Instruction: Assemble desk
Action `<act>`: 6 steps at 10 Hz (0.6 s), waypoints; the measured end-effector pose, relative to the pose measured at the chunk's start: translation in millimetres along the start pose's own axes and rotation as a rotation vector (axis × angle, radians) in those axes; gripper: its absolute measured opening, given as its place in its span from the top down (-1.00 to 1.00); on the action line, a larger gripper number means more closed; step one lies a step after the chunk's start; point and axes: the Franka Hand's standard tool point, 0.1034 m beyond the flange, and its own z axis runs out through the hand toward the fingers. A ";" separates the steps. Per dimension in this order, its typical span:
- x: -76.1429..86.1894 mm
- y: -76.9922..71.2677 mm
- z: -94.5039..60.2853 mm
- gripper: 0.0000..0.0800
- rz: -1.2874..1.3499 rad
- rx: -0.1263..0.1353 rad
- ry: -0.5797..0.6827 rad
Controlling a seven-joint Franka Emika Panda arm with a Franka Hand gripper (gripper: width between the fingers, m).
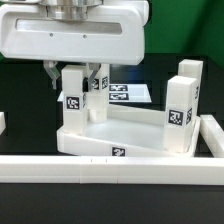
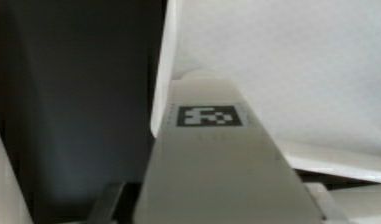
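The white desk top (image 1: 100, 143) lies with its rim up, and a tag shows on its near wall. A white square leg (image 1: 73, 100) stands upright at its corner on the exterior view's left. My gripper (image 1: 73, 78) comes down from above and straddles that leg's upper part. In the wrist view the tagged leg (image 2: 213, 150) fills the gap of the gripper (image 2: 217, 205), and a finger (image 2: 119, 200) lies against each side. Two more legs (image 1: 180, 113) (image 1: 190, 75) stand on the exterior view's right. Another tagged piece (image 1: 97, 85) just behind the gripper is partly hidden.
A long white rail (image 1: 110, 170) runs across the front, with white pieces behind it at the exterior view's right (image 1: 212, 135) and left. The marker board (image 1: 128, 93) lies flat behind the desk top. The table is black.
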 end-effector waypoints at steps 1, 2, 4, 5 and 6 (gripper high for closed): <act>0.0 -0.2 0.1 0.28 0.066 0.001 0.000; -0.1 -0.2 0.1 0.28 0.149 0.001 0.000; 0.0 -0.2 0.1 0.27 0.248 0.001 0.000; -0.1 -0.9 0.2 0.27 0.351 0.009 -0.001; -0.1 -1.6 0.4 0.27 0.496 0.026 -0.003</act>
